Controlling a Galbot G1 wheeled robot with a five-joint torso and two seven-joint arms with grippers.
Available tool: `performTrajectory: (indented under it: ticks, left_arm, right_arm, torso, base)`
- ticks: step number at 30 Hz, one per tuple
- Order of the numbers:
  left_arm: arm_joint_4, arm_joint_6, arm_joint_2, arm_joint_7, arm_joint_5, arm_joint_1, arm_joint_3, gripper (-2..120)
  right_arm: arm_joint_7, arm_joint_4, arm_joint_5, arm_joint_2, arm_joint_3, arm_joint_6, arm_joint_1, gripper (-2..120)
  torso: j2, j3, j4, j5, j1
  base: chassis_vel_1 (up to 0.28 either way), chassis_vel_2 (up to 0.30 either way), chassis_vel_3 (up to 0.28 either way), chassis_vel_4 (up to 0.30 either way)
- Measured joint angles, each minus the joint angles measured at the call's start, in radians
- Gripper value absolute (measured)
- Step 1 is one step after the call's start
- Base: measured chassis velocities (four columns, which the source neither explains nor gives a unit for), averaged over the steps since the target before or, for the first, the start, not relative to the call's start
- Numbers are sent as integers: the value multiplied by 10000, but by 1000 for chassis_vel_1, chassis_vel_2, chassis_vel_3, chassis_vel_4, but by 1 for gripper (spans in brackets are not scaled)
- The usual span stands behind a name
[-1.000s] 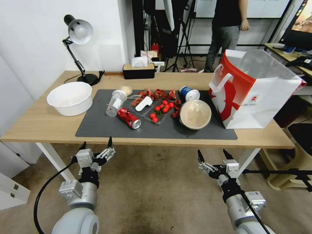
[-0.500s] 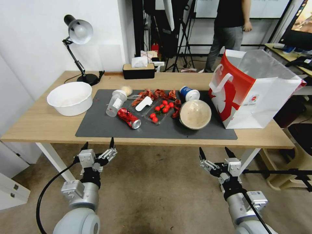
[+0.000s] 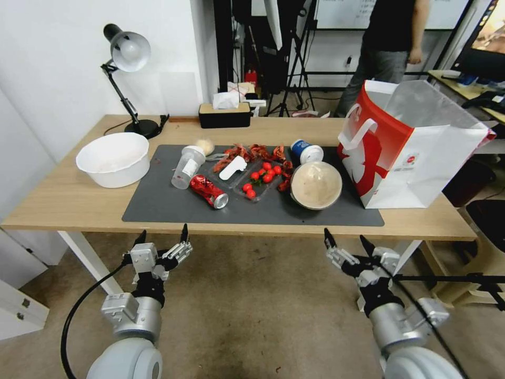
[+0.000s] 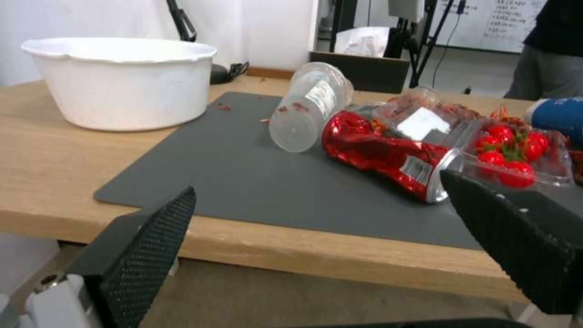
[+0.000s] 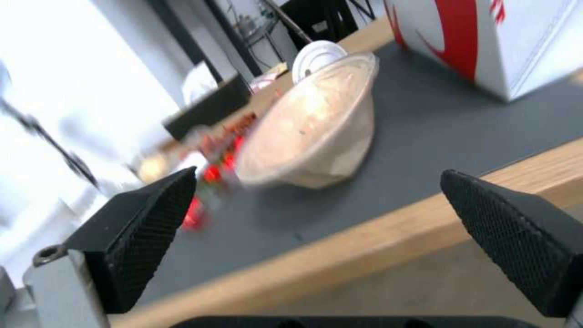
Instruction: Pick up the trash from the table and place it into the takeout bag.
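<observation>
On the dark mat of the table (image 3: 63,202) lie a crushed red can (image 3: 208,191) (image 4: 380,155), a clear plastic cup with a white lid (image 3: 187,167) (image 4: 311,107), a small blue-and-white cup (image 3: 306,151), a beige bowl (image 3: 315,185) (image 5: 316,125) and a beige paper ball (image 3: 204,145). The takeout bag (image 3: 407,142) (image 5: 486,41) stands upright at the mat's right end. My left gripper (image 3: 162,239) (image 4: 316,237) hangs open below the table's front edge, under the can. The right gripper (image 3: 346,243) (image 5: 319,216) is open too, below the edge near the bowl.
A large white plastic bowl (image 3: 113,158) (image 4: 121,82) sits at the table's left. Clear trays with cherry tomatoes (image 3: 260,176) and red crayfish shells (image 3: 252,152) lie mid-mat. A desk lamp (image 3: 126,52) and a tissue box (image 3: 224,113) stand at the back.
The left gripper has sunk slightly, the right one has risen, and the right arm has turned a little. The things on the table have not moved.
</observation>
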Motion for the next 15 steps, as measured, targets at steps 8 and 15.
performTrajectory:
  ticks: [8,15]
  left_arm:
    - [64,-313,12,196,27,89,-84,100]
    - [42,-314,48,260,23,129,-134,100]
  right_arm:
    - [2154,-424,4851,-475,118,-699,1996,100]
    - [3003,-1303,6139,-483,-281,-931,3160,100]
  torso:
    - [0,0,0,-1,0]
    - [0,0,1,-1,1]
  base:
    - [0,0,0,0]
    - [0,0,0,0]
